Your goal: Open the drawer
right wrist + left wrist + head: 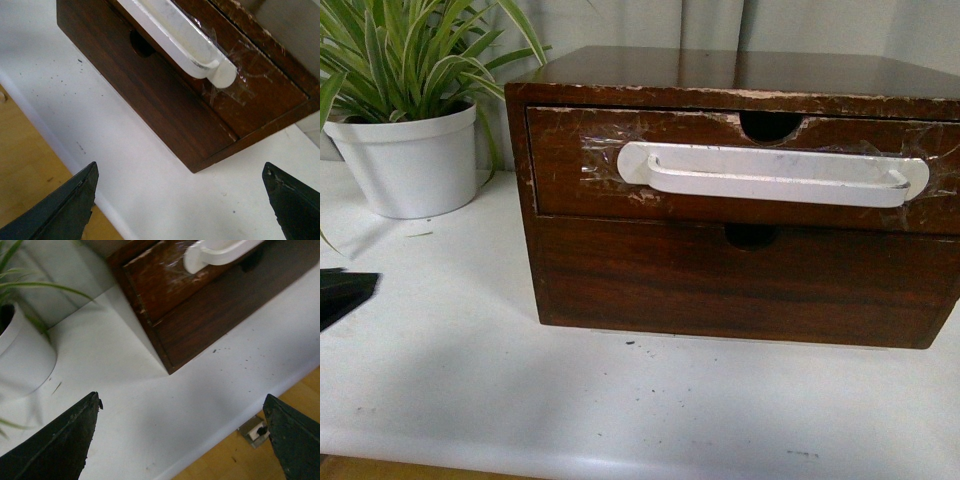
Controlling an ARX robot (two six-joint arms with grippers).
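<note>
The drawer (580, 170) is the upper, scratched dark wood front of a small cabinet, shut flush, with a long white handle (770, 175) taped on and a half-round notch (770, 125) in its top edge. It also shows in the left wrist view (160, 285) and the right wrist view (260, 90). My left gripper (182, 405) is open and empty above the white table, near the cabinet's left corner. My right gripper (180, 172) is open and empty above the table, near the cabinet's right corner. A dark part at the front view's left edge (342, 295) may be the left arm.
A plain lower drawer front (740, 285) without a handle sits beneath. A white pot with a striped plant (410, 155) stands left of the cabinet on the white table (470, 390). The table's front edge and the wooden floor (250, 460) lie close below both grippers.
</note>
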